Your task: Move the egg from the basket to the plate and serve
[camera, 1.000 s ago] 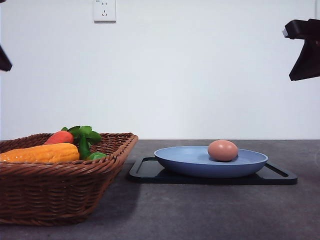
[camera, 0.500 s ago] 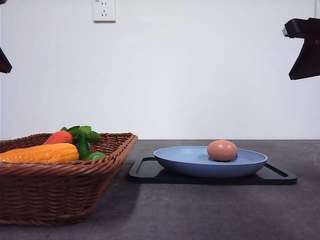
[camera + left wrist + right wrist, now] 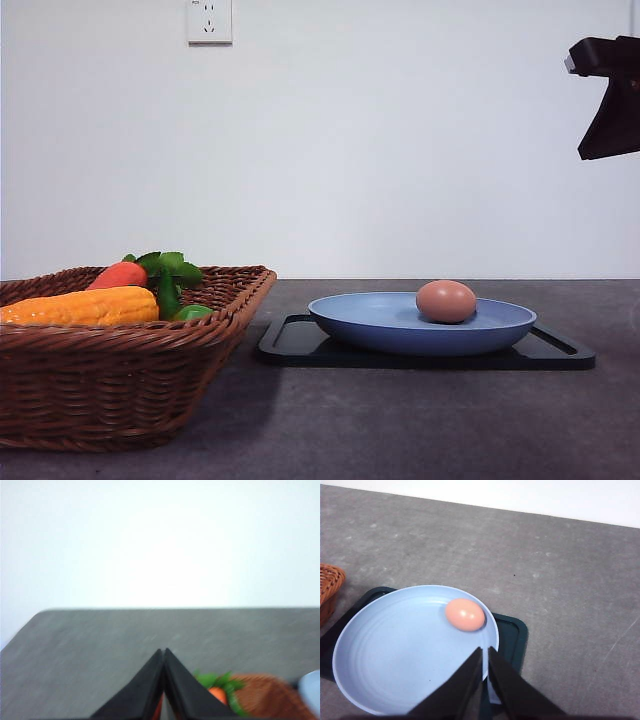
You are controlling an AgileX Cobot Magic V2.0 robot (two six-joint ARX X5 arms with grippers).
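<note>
Sitting in the plate (image 3: 395,665) already, egg (image 3: 464,614) w/ right gripper (image 3: 485,652) above (pinched closed, empty) — serving's next, I'd say.

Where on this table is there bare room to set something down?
Bare tabletop lies in front of the tray, and beside it away from the basket. The plate has room beside the egg. The basket is crowded with vegetables.
</note>
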